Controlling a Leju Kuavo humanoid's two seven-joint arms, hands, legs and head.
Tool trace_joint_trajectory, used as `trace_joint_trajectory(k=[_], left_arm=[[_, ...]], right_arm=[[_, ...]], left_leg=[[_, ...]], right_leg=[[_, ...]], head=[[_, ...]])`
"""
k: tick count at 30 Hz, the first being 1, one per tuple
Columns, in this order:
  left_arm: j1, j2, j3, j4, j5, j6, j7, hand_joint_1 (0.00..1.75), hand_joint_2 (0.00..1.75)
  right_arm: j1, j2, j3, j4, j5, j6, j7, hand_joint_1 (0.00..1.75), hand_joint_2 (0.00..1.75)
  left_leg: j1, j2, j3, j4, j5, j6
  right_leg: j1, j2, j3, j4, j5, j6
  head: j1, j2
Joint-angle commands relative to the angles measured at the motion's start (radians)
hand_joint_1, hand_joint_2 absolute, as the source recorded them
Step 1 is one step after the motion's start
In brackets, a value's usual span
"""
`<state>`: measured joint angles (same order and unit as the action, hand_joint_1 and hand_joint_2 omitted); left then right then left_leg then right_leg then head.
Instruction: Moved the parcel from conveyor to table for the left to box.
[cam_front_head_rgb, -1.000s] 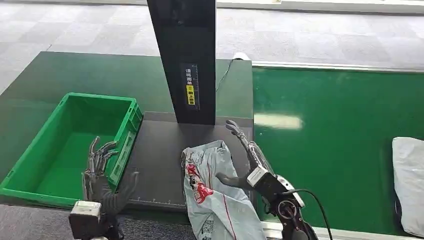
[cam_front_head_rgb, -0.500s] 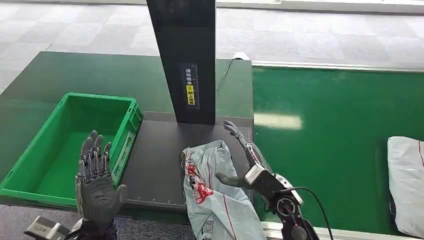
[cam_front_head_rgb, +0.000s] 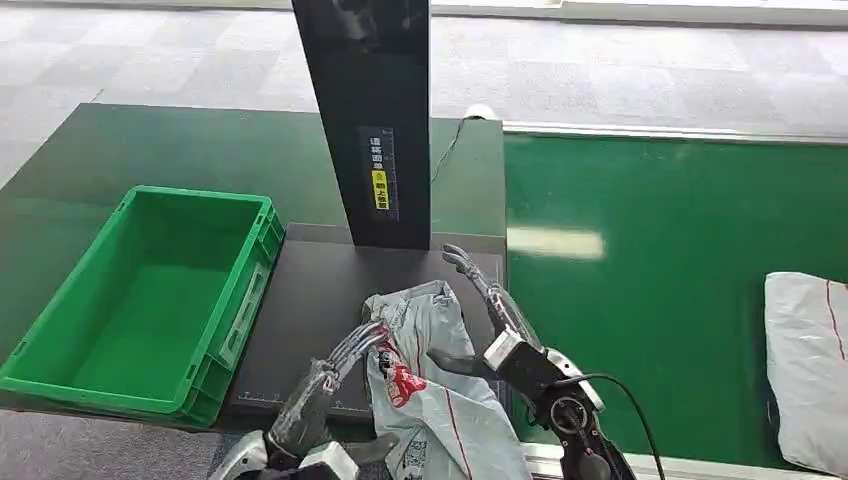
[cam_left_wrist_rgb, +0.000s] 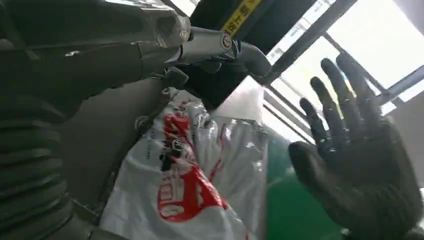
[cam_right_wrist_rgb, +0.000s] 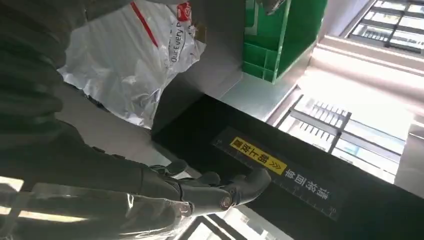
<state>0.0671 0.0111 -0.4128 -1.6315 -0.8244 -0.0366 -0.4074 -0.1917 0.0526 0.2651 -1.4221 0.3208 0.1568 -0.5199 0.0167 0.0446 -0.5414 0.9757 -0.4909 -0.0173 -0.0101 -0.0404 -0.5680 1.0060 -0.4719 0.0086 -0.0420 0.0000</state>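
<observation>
The parcel (cam_front_head_rgb: 430, 395), a crumpled grey plastic bag with red print, lies on the black mat (cam_front_head_rgb: 310, 300) at the table's front edge. The left wrist view shows the parcel (cam_left_wrist_rgb: 190, 185) up close. My left hand (cam_front_head_rgb: 335, 375) reaches in from below with fingers stretched out, their tips at the bag's left edge and the thumb apart. My right hand (cam_front_head_rgb: 490, 320) stands open along the bag's right side, thumb held above the plastic. The green box (cam_front_head_rgb: 150, 300) stands empty at the left of the mat. The right wrist view shows the parcel (cam_right_wrist_rgb: 130, 65) and the box (cam_right_wrist_rgb: 280, 40).
A tall black pillar (cam_front_head_rgb: 365, 120) with a yellow label rises behind the mat. To the right runs the green conveyor belt (cam_front_head_rgb: 660, 290) with a second grey parcel (cam_front_head_rgb: 805, 370) at its right edge. A cable trails from my right wrist.
My left hand has swung from over the green box to the right, down to the parcel's left edge. The second parcel on the belt has drifted left. My right hand has barely moved.
</observation>
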Motion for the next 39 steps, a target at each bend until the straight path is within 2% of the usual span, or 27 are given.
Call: trace_joint_trajectory(k=[1,2,5,7,17,18,19,21,25,30,38,39], left_arm=[[-0.058,0.038,-0.056,0.137,-0.015,0.008,0.014,0.00,1.75],[-0.055,0.038,-0.056,0.135,-0.015,0.008,0.014,0.00,1.75],[-0.055,0.038,-0.056,0.135,-0.015,0.008,0.014,0.00,1.75],[-0.051,0.036,-0.041,0.137,-0.047,0.016,0.067,0.00,1.75],[-0.080,0.039,-0.059,0.216,-0.119,-0.003,0.105,0.00,1.75],[-0.085,0.035,-0.058,0.223,-0.130,-0.002,0.122,0.00,1.75],[-0.093,0.031,-0.056,0.247,-0.213,-0.021,0.241,0.00,1.75],[-0.107,0.013,-0.047,0.310,-0.263,-0.029,0.281,0.00,1.75],[-0.094,0.013,-0.057,0.330,-0.274,-0.043,0.246,0.00,1.75],[-0.085,0.028,-0.097,0.343,-0.231,-0.134,0.195,0.00,1.75],[-0.124,0.000,-0.109,0.475,-0.235,-0.185,0.231,0.00,1.75],[-0.120,-0.003,-0.102,0.460,-0.232,-0.169,0.226,0.12,1.75]], right_arm=[[-0.005,-0.001,-0.015,0.008,0.000,0.002,0.007,0.00,1.75],[-0.004,0.000,-0.014,0.008,0.000,0.003,0.007,0.00,1.75],[-0.004,0.000,-0.014,0.008,0.000,0.003,0.007,0.00,1.75],[0.000,0.001,-0.018,0.003,0.003,0.003,0.011,0.00,1.75],[0.042,0.009,-0.030,-0.030,0.015,-0.002,0.023,0.00,1.75],[0.046,0.008,-0.030,-0.035,0.017,-0.002,0.023,0.00,1.75],[0.053,0.007,-0.032,-0.037,0.022,-0.008,0.028,0.00,1.75],[0.067,0.008,-0.036,-0.050,0.023,-0.010,0.029,0.00,1.75],[0.063,0.003,-0.033,-0.047,0.023,-0.008,0.030,0.00,1.75],[0.048,-0.006,-0.025,-0.033,0.015,-0.011,0.035,0.00,1.75],[0.053,0.001,-0.032,-0.034,0.012,-0.026,0.047,0.00,1.75],[0.059,0.001,-0.035,-0.040,0.012,-0.027,0.048,0.00,1.75]], left_leg=[[0.000,-0.004,0.001,-0.001,0.001,0.001],[0.000,-0.007,0.001,-0.003,0.002,0.002],[0.000,-0.003,0.000,-0.001,0.000,0.001],[0.000,-0.003,0.000,-0.001,0.000,0.001],[0.000,-0.006,0.000,-0.002,0.001,0.001],[0.000,-0.005,0.000,-0.001,0.001,0.001],[0.000,-0.004,0.000,-0.001,0.001,0.001],[0.000,-0.004,0.000,-0.001,0.001,0.001],[0.000,-0.003,0.000,-0.002,0.001,0.001],[0.000,-0.003,0.000,-0.002,0.001,0.001],[-0.001,-0.007,0.002,-0.003,0.002,0.002],[-0.001,-0.007,0.004,-0.003,0.001,0.002]], right_leg=[[0.000,0.001,0.001,-0.001,0.000,0.000],[0.000,0.003,0.001,-0.003,0.001,-0.001],[0.000,0.001,0.000,-0.001,0.000,0.000],[0.000,0.002,0.000,-0.001,0.000,0.000],[0.000,0.001,0.001,-0.002,0.001,-0.001],[0.000,0.001,0.001,-0.001,0.000,0.000],[0.000,0.000,0.001,-0.001,0.000,0.000],[0.000,0.000,0.001,-0.001,0.000,0.000],[-0.001,0.002,0.001,-0.001,0.001,0.000],[-0.001,0.003,0.001,-0.001,0.001,0.000],[-0.001,-0.001,0.004,-0.003,0.002,0.000],[-0.002,-0.003,0.007,-0.002,0.000,0.001]], head=[[0.000,0.000],[0.000,0.000],[0.000,0.000],[0.000,0.000],[0.000,0.000],[0.000,0.000],[0.000,0.000],[0.000,0.000],[0.000,0.000],[0.000,0.000],[0.000,0.000],[0.000,0.000]])
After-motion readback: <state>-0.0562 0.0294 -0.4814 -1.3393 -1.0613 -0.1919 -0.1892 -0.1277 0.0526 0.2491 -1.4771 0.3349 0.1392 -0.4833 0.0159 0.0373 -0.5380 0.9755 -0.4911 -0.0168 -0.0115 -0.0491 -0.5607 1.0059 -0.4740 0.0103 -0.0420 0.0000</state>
